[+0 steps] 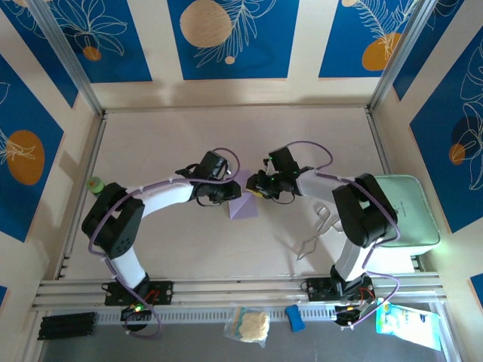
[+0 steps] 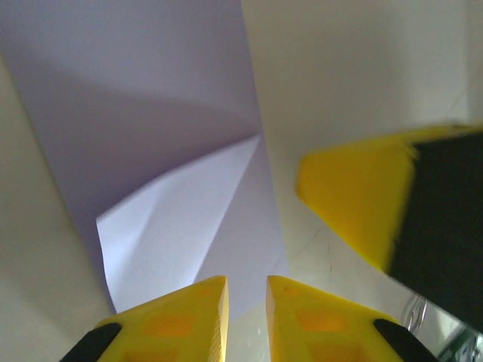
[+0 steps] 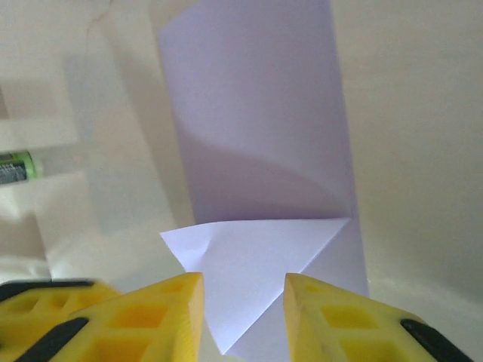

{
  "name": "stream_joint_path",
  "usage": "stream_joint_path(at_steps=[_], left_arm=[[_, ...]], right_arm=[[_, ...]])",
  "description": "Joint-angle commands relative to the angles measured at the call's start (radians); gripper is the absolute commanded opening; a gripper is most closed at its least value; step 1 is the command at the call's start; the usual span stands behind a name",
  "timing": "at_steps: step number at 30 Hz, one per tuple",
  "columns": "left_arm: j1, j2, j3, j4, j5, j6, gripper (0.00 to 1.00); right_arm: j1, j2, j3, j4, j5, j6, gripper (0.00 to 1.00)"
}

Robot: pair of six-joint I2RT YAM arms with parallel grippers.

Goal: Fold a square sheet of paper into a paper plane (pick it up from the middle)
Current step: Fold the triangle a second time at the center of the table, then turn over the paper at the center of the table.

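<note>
Two end effectors nearly touch at mid-frame above the partly folded square sheet of paper (image 1: 243, 205) on the counter (image 1: 189, 136), the left end effector (image 2: 245, 317) narrowly parted, the right end effector (image 3: 241, 317) wider astride a folded corner, with bare counter above and a mint-green tray (image 1: 407, 215) far right.

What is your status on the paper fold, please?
Left end effector and right end effector slightly open. Square sheet partly folded, on table. No obstruction.

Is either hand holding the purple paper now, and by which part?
Right hand: open, astride the folded corner of the paper, not pinching. Left hand: narrow gap at its edge; cannot tell.
</note>
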Motion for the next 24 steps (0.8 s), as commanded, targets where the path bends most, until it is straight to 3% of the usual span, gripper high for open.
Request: stream_joint_path(at_steps=[1,12,24], left_arm=[[0.015,0.055,0.04,0.01,-0.016,-0.003,0.18],[0.033,0.126,0.022,0.001,-0.126,-0.004,0.08],[0.04,0.152,-0.022,0.011,-0.135,-0.036,0.06]], right_arm=[[-0.007,-0.033,-0.051,0.022,0.034,0.089,0.36],[0.022,0.034,-0.019,-0.01,0.03,0.127,0.38],[0.061,0.093,0.03,-0.008,0.011,0.14,0.37]])
